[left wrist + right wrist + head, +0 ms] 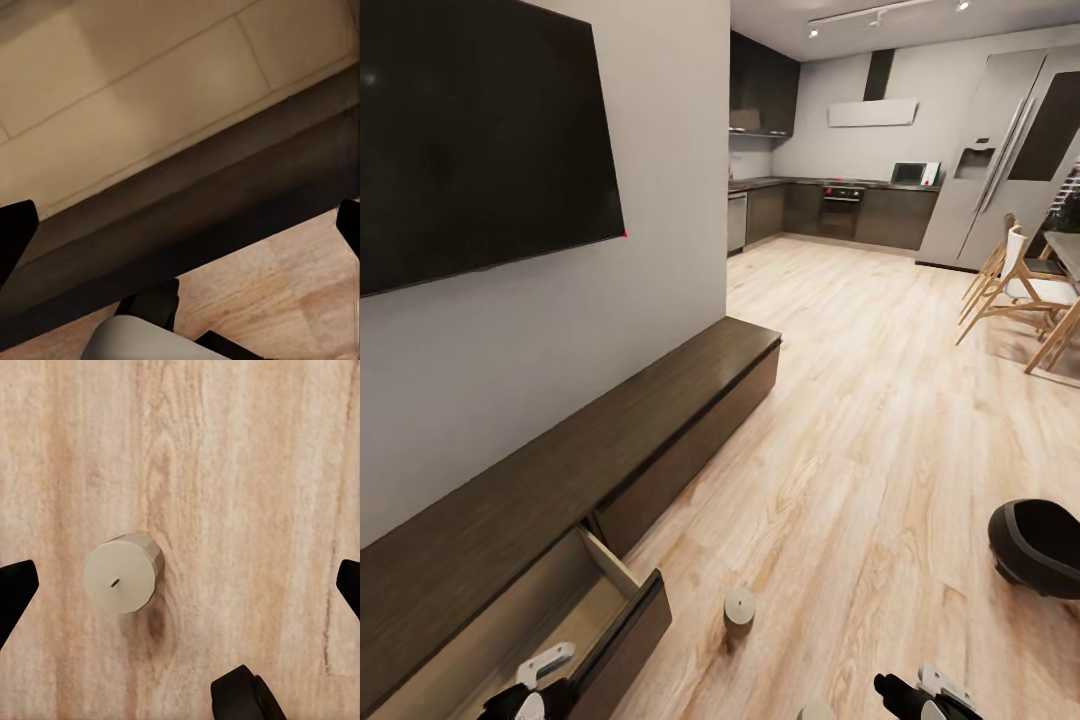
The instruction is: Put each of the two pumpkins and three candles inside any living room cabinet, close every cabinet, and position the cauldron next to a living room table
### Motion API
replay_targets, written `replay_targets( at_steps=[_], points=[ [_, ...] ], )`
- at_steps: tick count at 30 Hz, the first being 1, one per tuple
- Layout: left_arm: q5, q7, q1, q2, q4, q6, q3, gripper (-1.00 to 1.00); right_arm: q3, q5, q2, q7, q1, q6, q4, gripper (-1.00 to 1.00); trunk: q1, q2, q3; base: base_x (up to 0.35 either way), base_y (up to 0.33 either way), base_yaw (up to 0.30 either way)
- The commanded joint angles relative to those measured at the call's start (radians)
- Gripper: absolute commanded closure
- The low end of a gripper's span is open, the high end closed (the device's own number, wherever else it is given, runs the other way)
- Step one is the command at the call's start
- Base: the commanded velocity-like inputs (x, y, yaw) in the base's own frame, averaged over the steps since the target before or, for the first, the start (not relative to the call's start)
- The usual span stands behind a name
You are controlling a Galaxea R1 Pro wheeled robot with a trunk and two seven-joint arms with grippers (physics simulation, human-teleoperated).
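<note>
Right fingers: spread wide, holding nothing, above a candle upright on the wood floor.
Left fingers: spread wide, empty, over the open drawer.
Left gripper: low over that drawer's pale interior.
Candle: on the floor just beside the drawer front; another at the frame's lower edge.
Cabinet: along the wall beneath the television, near drawer pulled out.
Cauldron: on the floor, well apart from the cabinet.
</note>
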Motion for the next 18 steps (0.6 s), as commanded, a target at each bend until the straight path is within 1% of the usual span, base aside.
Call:
replay_targets(
  at_steps=[1, 4, 7, 10, 12, 13, 14, 16, 18],
  points=[
    [0.011, 0.011, 0.0, 0.001, -0.013, 0.004, -0.005, -1.0, 0.002, -0.006, 0.0, -0.006, 0.0, 0.005, -0.003, -1.0, 0.0, 0.0, -0.001, 0.0, 0.0, 0.0],
    [0.012, 0.012, 0.0, 0.001, -0.042, 0.008, -0.006, -1.0, 0.002, -0.006, 0.0, -0.006, 0.0, 0.005, -0.003, -1.0, 0.0, 0.0, -0.001, 0.0, 0.0, 0.0],
    [0.012, 0.013, 0.0, 0.0, -0.058, 0.015, -0.006, -1.0, 0.003, -0.005, 0.0, -0.006, 0.0, 0.005, -0.003, -1.0, 0.011, -0.021, -0.01, 0.0, 0.0, 0.0],
    [0.013, 0.013, 0.0, -0.001, -0.088, 0.044, -0.006, -1.0, 0.003, -0.003, 0.0, -0.004, 0.0, 0.005, -0.003, -1.0, 0.023, -0.042, -0.02, 0.0, 0.0, 0.0],
    [0.013, 0.014, 0.0, -0.004, -0.144, 0.12, -0.006, -1.0, 0.019, 0.001, 0.002, -0.002, 0.0, 0.005, -0.003, -1.0, 0.031, -0.056, -0.026, 0.0, 0.0, 0.0],
    [0.013, 0.016, 0.0, -0.006, -0.172, 0.158, -0.006, -1.0, 0.035, 0.006, 0.003, -0.002, 0.0, 0.005, -0.003, -1.0, 0.034, -0.063, -0.029, 0.0, 0.0, 0.0],
    [0.012, 0.018, 0.0, -0.008, -0.232, 0.221, -0.004, -1.0, 0.065, 0.015, 0.006, -0.002, 0.0, 0.001, -0.003, -1.0, 0.038, -0.07, -0.032, 0.0, 0.0, 0.0],
    [0.009, 0.021, 0.0, -0.008, -0.343, 0.323, 0.001, -1.0, 0.109, 0.021, 0.015, -0.003, 0.0, -0.027, -0.003, -1.0, 0.046, -0.084, -0.038, 0.0, 0.0, 0.0],
    [0.006, 0.022, 0.0, -0.005, -0.443, 0.419, 0.007, -1.0, 0.152, 0.022, 0.033, -0.004, 0.0, -0.061, -0.002, -1.0, 0.054, -0.098, -0.045, 0.0, 0.0, 0.0]
  ],
)
